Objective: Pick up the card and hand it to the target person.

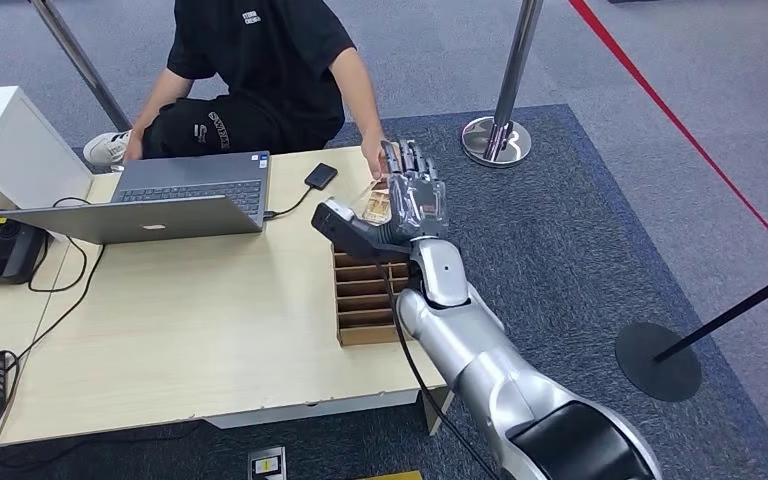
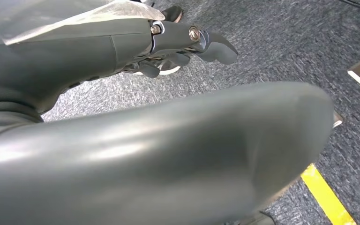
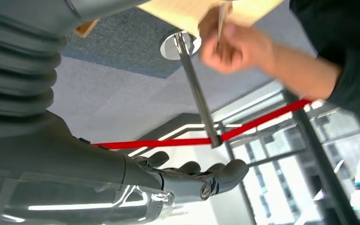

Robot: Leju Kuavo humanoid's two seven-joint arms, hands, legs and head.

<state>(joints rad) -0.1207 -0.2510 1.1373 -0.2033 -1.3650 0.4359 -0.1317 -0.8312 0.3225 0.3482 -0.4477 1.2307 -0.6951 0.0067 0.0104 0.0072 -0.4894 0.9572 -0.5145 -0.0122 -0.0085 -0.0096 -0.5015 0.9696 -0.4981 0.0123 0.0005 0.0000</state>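
Observation:
My right hand (image 1: 412,200) is raised over the far right edge of the table (image 1: 190,330), fingers straight and spread, thumb out to the side. The small orange-toned card (image 1: 376,205) stands in front of its palm. A seated person in black reaches in, and their hand (image 1: 371,158) is at the card's upper end. In the right wrist view the person's hand (image 3: 236,47) pinches the card (image 3: 222,18), well apart from my extended fingers (image 3: 215,178). My left hand (image 2: 187,42) hangs over grey carpet, fingers loosely bent, with nothing in it.
A wooden slotted box (image 1: 365,300) sits at the table's right edge under my forearm. A grey laptop (image 1: 190,195), a small black device (image 1: 321,176) and cables lie further left. Stanchion bases (image 1: 496,140) (image 1: 658,360) and a red barrier line (image 1: 680,130) stand on the carpet to the right.

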